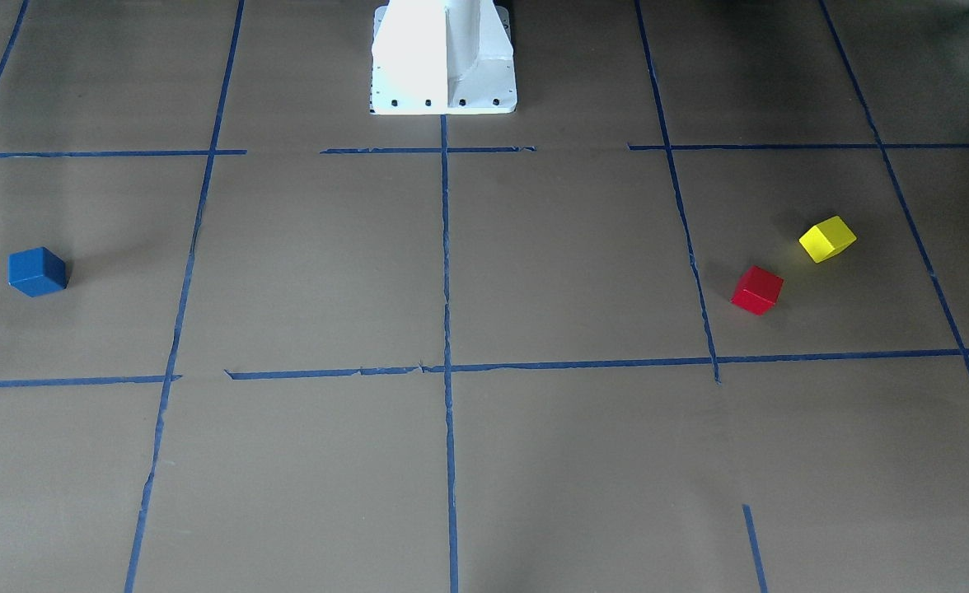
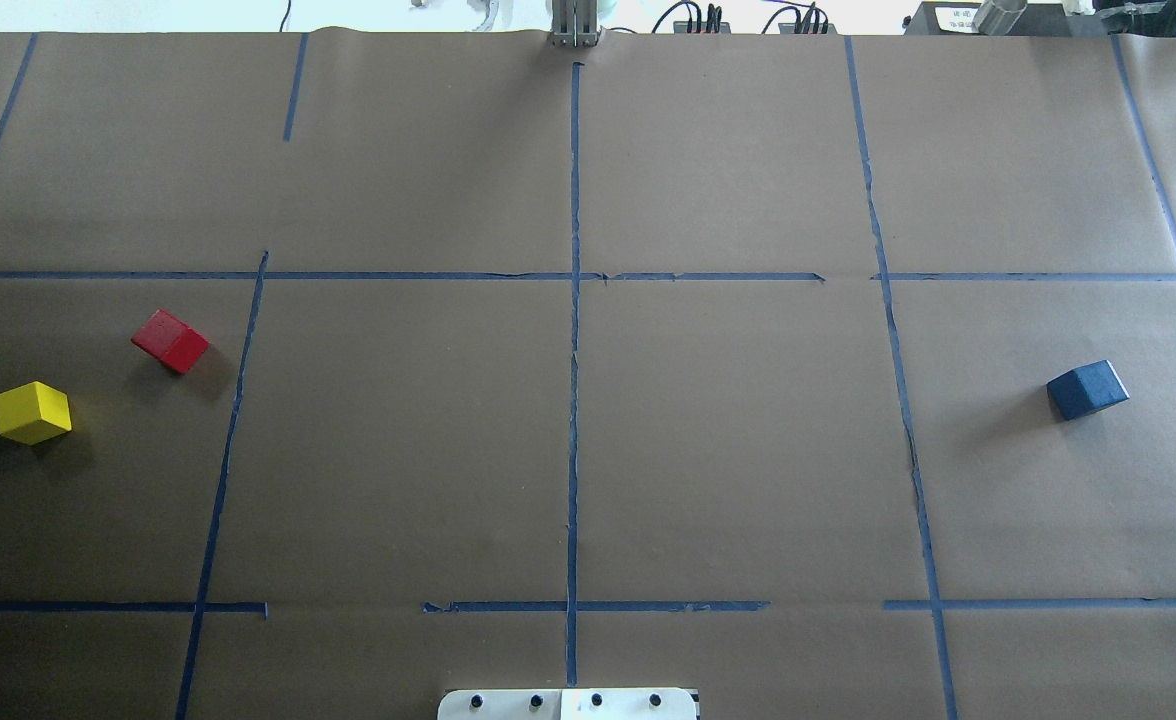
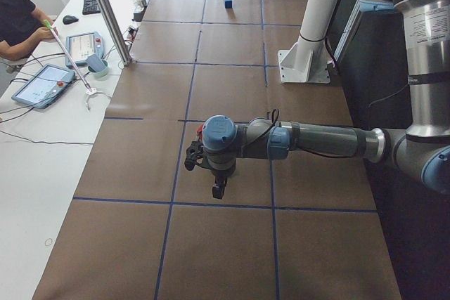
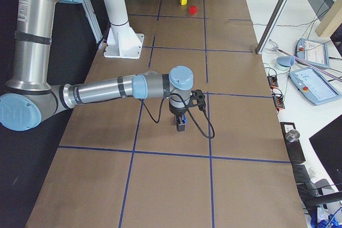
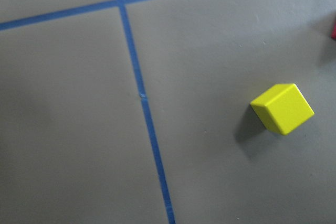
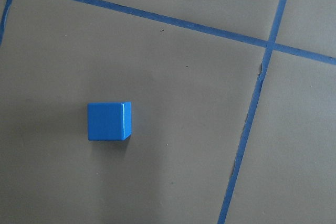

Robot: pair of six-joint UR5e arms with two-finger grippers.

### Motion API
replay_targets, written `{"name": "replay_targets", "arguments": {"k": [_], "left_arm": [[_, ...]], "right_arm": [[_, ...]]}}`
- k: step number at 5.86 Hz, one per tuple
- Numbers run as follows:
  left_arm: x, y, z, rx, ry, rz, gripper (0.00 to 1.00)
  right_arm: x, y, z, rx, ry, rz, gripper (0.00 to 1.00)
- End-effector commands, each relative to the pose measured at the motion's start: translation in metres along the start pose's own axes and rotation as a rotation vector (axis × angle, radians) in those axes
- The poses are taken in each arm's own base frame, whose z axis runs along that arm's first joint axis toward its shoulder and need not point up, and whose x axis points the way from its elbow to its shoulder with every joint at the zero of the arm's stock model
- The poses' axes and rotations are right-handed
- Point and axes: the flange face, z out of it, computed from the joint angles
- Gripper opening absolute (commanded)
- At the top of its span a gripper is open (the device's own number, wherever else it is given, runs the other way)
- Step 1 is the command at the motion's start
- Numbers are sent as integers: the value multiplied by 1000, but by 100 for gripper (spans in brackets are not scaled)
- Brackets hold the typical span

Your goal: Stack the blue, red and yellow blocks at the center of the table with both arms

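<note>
A table (image 2: 728, 450) covered in brown paper and marked into squares by blue tape lines (image 2: 574, 400) fills every view, with the white robot base (image 1: 443, 58) at its edge. The left end effector (image 3: 219, 189) hangs from the near arm in the left side view, pointing down over the paper; it shows only there, touching nothing, and I cannot tell whether it is spread or clenched. The right end effector (image 4: 181, 126) appears only in the right side view, also pointing down above the table, and its opening cannot be judged either. There are three blocks, one of each colour, all lying apart on the table. The blue block (image 2: 1087, 390) sits alone on the robot's right side. The red block (image 2: 170, 340) and the yellow block (image 2: 32, 412) lie near each other, not touching, on the robot's left side, the yellow one further out. The centre squares hold no block
</note>
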Motion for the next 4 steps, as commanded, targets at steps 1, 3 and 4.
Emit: {"name": "replay_targets", "arguments": {"k": [1,3,4], "left_arm": [[28,-9,-23,-27,-2,-19,100],[17,-2,-24,-64,-131,-33,100],[18,-1,-24,-66,-130,-35,100]], "right_arm": [[1,3,2,-3,-7,10,100],[1,3,2,-4,-9,11,100],[0,4,2,-5,-16,10,100]]}}
